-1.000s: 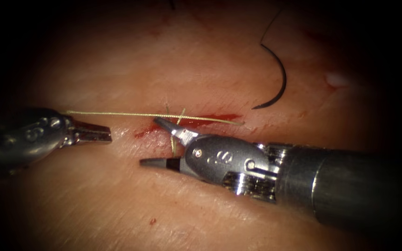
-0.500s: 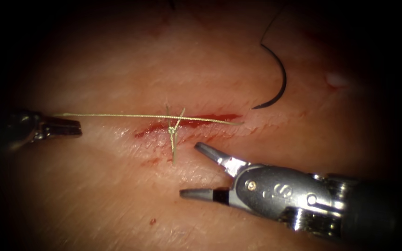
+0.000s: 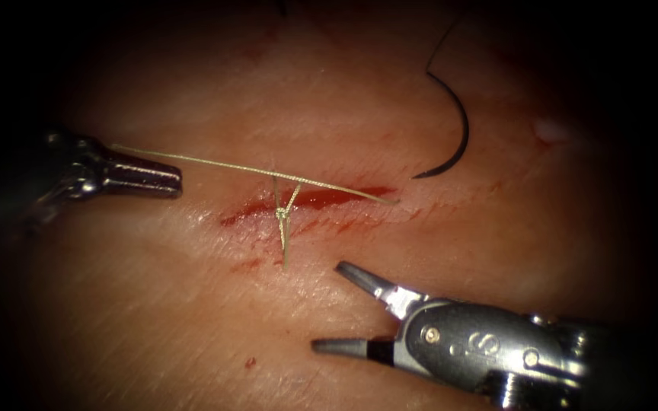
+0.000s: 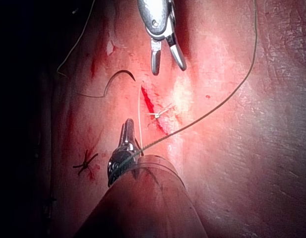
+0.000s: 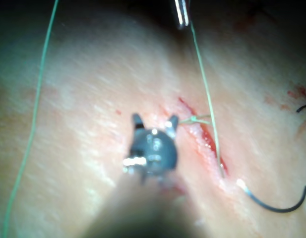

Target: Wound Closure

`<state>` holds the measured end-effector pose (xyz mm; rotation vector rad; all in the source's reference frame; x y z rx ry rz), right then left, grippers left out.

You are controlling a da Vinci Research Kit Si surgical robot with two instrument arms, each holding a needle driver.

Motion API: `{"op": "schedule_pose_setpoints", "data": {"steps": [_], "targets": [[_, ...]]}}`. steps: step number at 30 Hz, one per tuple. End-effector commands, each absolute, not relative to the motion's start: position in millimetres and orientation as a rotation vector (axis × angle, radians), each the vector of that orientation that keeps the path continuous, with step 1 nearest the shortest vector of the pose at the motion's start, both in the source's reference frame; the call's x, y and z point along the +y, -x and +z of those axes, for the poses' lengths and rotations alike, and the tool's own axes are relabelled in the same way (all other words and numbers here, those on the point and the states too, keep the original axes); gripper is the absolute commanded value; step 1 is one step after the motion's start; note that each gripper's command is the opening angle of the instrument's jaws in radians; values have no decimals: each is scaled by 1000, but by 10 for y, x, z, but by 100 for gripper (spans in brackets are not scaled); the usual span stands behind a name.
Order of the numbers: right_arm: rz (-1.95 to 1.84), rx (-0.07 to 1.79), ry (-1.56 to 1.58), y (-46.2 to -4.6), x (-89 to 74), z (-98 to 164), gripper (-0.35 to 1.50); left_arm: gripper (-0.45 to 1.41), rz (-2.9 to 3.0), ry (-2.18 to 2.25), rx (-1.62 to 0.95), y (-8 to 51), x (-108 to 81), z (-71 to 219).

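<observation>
Left gripper closed, empty; right gripper wide open, empty; needle lying free on the tissue.

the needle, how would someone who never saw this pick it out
Start at the red cut across the middle of the tissue in the endoscope view, with a knotted stitch over it. Look past the cut's right end, on the far side from the right claw. There the needle lies loose on the surface, held by neither claw: a thin dark arc, unlike the pale straight thread running past the left claw.
</observation>
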<state>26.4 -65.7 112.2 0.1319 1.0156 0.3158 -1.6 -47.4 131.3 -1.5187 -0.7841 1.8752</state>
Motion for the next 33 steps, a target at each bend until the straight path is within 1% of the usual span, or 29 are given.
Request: {"op": "schedule_pose_setpoints", "data": {"steps": [1, 7, 14, 23, 33], "targets": [[315, 1018, -131, -271, -657, 1129, 148, -45, 1846, 1554, -802, 23, -465, 1318], [319, 1018, -132, -271, -659, 1132, 148, -45, 1715, 1620, -776, 34, -428, 1323], [322, 1017, -129, -273, -663, 1137, 148, -45, 1700, 1555, -598, 2, -396, 1368], [330, 1015, -123, -281, -668, 1142, 148, -45, 1879, 1318, -384, -49, -404, 1458], [333, 1009, -124, -283, -671, 1144, 148, -45, 2180, 1047, -306, -48, -428, 1526]]}}
